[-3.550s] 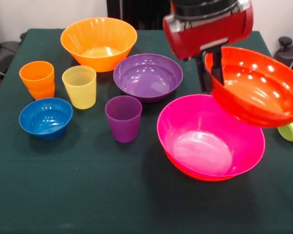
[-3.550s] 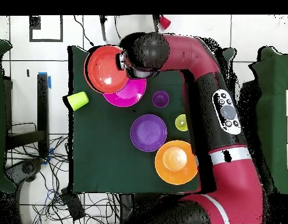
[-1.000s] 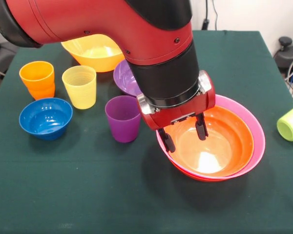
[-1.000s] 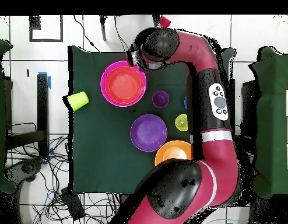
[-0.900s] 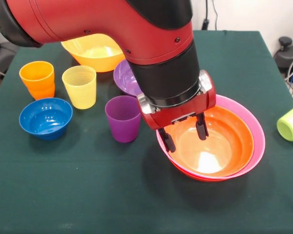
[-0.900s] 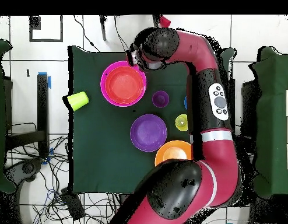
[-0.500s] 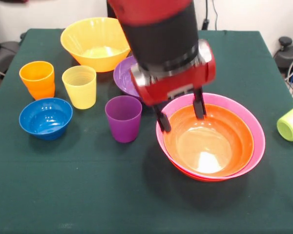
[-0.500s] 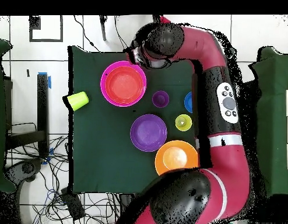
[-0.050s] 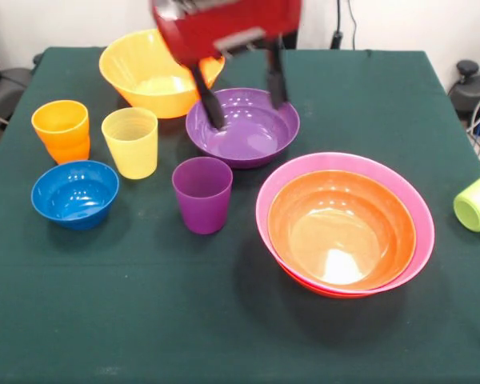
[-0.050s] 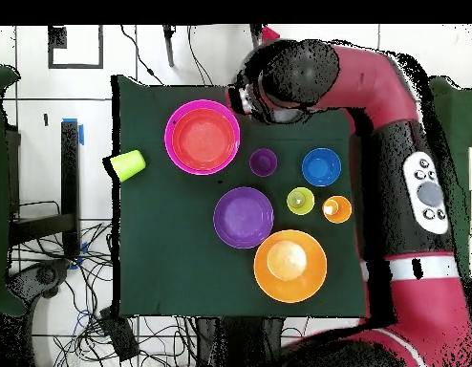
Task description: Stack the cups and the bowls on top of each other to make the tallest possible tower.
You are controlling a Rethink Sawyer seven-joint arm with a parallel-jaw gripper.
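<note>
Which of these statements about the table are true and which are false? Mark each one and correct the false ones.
1. A red-orange bowl sits nested inside the pink bowl. True.
2. The end effector is holding the purple cup. False: it is open and empty, raised in front of the purple bowl.
3. The lime green cup lies on its side near the table's edge. True.
4. The blue bowl is stacked on the yellow cup. False: it stands alone on the cloth beside it.
5. The orange cup stands upright. True.
</note>
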